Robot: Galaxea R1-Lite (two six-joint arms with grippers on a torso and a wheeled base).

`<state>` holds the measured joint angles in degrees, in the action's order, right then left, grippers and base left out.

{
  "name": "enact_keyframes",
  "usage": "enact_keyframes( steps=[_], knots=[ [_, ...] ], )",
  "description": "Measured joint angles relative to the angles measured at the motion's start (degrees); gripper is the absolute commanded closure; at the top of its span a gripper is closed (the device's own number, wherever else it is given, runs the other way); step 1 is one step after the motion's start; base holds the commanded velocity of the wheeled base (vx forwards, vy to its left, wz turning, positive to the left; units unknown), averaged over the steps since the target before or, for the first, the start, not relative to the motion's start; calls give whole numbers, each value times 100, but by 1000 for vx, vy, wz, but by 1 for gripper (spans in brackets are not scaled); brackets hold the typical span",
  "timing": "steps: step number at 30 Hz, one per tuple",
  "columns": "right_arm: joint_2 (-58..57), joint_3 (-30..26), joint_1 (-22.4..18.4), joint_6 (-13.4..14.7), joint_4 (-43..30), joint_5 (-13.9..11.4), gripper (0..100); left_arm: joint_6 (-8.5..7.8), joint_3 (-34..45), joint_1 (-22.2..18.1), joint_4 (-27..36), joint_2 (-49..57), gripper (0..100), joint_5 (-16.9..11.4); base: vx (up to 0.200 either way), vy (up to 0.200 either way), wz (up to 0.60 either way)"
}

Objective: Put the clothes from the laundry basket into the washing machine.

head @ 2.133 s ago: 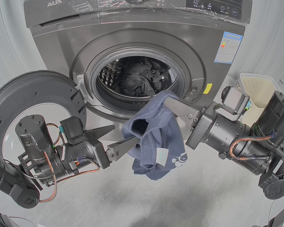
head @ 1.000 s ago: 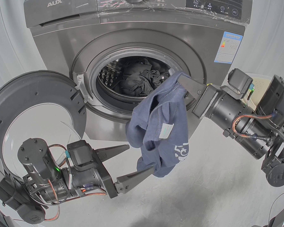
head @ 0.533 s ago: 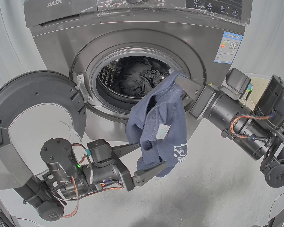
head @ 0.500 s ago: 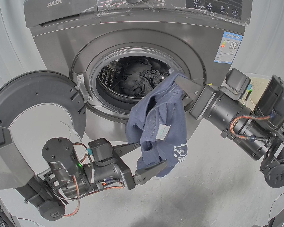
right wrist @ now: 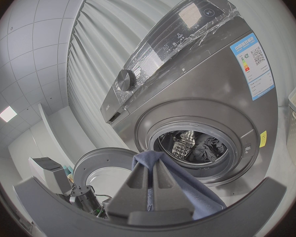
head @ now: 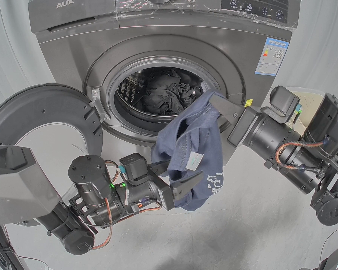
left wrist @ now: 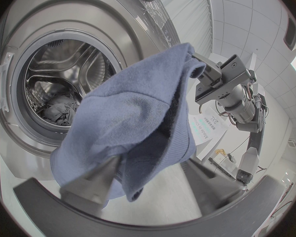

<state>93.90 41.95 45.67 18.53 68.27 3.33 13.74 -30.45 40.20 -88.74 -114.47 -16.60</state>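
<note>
A blue garment [head: 193,147] with a white tag hangs in front of the lower right rim of the washing machine's [head: 161,38] drum opening. My right gripper [head: 215,102] is shut on its top edge, and its own view shows the pinch [right wrist: 151,164] on the blue cloth [right wrist: 190,191]. My left gripper [head: 178,174] stands open low down, one finger on each side of the garment's lower folds. In its own view the garment [left wrist: 131,116] drapes between the spread fingers [left wrist: 95,181]. Dark clothes [head: 165,92] lie inside the drum.
The round door [head: 45,109] is swung open to the left, close to my left arm. A white laundry basket [head: 311,102] stands on the floor to the right of the machine, behind my right arm. Bare grey floor lies below the garment.
My right gripper moved the garment toward the drum opening and has since held nearly still. My left gripper dropped low, then came back up, and its open fingers now straddle the garment's lower part.
</note>
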Motion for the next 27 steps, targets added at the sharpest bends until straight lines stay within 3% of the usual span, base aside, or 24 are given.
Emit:
enact_keyframes(
  steps=[7,17,27],
  knots=[
    [-2,2,-90,2,0,23,100,-9,162,72,6,265,100,40,0,0,0],
    [-204,-50,-187,22,-6,80,100,9,736,-52,452,1674,100,54,0,0,0],
    [-929,-741,-41,13,-15,-191,100,20,557,-328,1314,2740,100,55,0,0,0]
  ],
)
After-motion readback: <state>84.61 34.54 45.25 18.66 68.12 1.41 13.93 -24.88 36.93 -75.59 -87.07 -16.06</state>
